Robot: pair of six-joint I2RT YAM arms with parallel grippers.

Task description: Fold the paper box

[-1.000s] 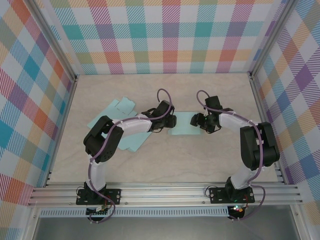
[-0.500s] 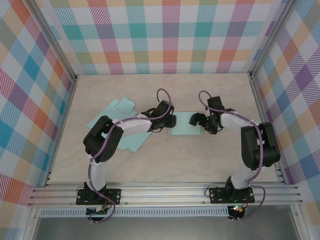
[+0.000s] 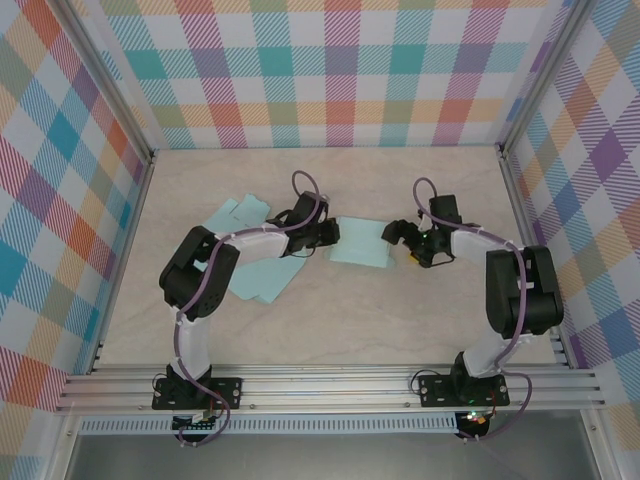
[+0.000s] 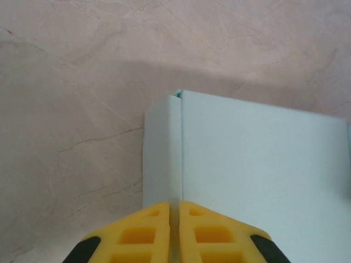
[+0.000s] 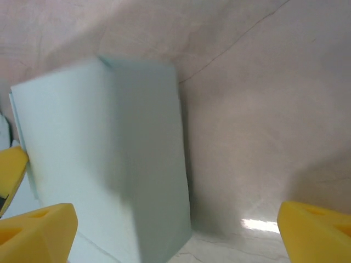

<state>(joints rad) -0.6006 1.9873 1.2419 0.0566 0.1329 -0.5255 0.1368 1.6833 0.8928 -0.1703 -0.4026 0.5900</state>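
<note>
Left gripper (image 4: 174,222) is clenched on an edge of the pale teal paper box (image 3: 358,243), which lies around the middle of the table (image 3: 350,320). Right gripper (image 3: 402,237) is spread wide just beside the box's right end.

I see the paper box (image 3: 358,241) in plain pale mint, with the same mint on the flat sheets (image 3: 255,282) at centre-left. Table (image 3: 330,330) beige, faintly marbled. Walls (image 3: 340,70) pastel plaid: teal, orange, pink, purple. Left arm (image 3: 250,245) and right arm (image 3: 515,290) black with white links; cables (image 3: 300,185) purple. Left gripper (image 4: 175,233) and right gripper (image 5: 176,226) have yellow fingers.
</note>
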